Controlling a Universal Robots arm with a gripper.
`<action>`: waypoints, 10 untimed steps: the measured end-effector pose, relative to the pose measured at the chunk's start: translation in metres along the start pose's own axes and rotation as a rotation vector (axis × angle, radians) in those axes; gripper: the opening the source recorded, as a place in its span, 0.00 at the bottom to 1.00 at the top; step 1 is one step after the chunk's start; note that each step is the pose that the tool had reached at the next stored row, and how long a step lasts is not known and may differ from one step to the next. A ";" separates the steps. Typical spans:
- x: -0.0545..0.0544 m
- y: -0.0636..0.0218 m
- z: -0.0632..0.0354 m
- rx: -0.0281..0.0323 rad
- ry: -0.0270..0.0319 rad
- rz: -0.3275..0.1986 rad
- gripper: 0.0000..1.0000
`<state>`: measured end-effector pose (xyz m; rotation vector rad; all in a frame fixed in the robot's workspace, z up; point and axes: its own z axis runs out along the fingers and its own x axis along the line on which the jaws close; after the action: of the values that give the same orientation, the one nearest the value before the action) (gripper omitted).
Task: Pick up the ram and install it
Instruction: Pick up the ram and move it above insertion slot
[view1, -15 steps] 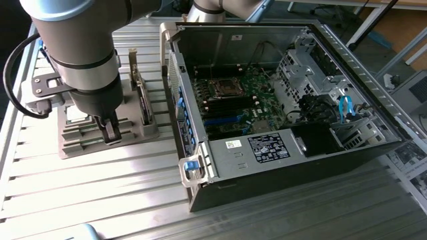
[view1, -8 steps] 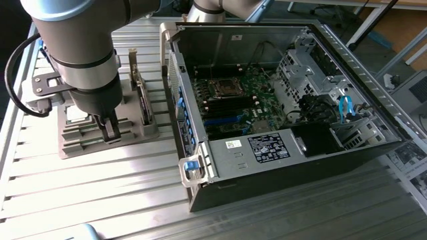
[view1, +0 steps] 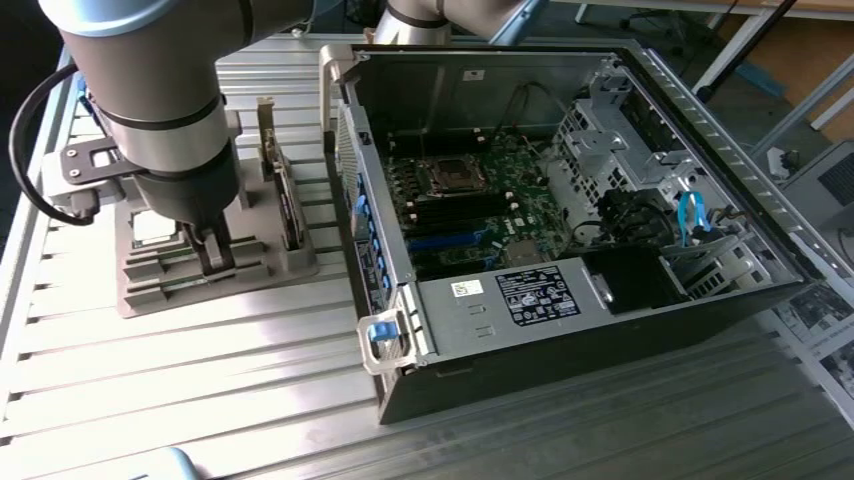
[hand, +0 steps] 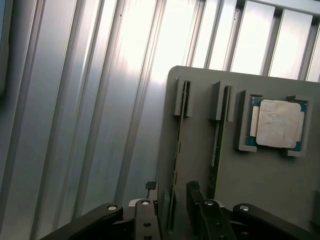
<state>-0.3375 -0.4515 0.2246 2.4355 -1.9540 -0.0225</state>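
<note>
In the wrist view two ram sticks stand on edge in the slots of a grey holder (hand: 260, 180). One ram stick (hand: 180, 135) runs between my fingertips; the other ram stick (hand: 216, 145) is one slot further over. My gripper (hand: 172, 216) is open and low over the holder, with one black finger (hand: 146, 220) on each side of the first stick and gaps still visible. In the exterior view the gripper (view1: 214, 252) reaches down into the holder (view1: 160, 285) at the exterior view's left, well away from the computer.
A square silver CPU (hand: 277, 123) lies in a pocket of the holder. An expansion card (view1: 287, 200) stands upright in the holder beside the arm. The open computer case (view1: 400, 345) lies at the exterior view's right, motherboard (view1: 461, 215) exposed. Everything rests on a ribbed metal table (view1: 200, 390).
</note>
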 end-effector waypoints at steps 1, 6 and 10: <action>0.000 0.0013 0.0006 0.0002 -0.0001 0.000 0.36; -0.002 0.0078 0.0034 0.0002 0.0000 0.001 0.36; -0.003 0.0115 0.0063 0.0002 -0.0001 0.001 0.36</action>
<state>-0.3496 -0.4507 0.2185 2.4348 -1.9551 -0.0224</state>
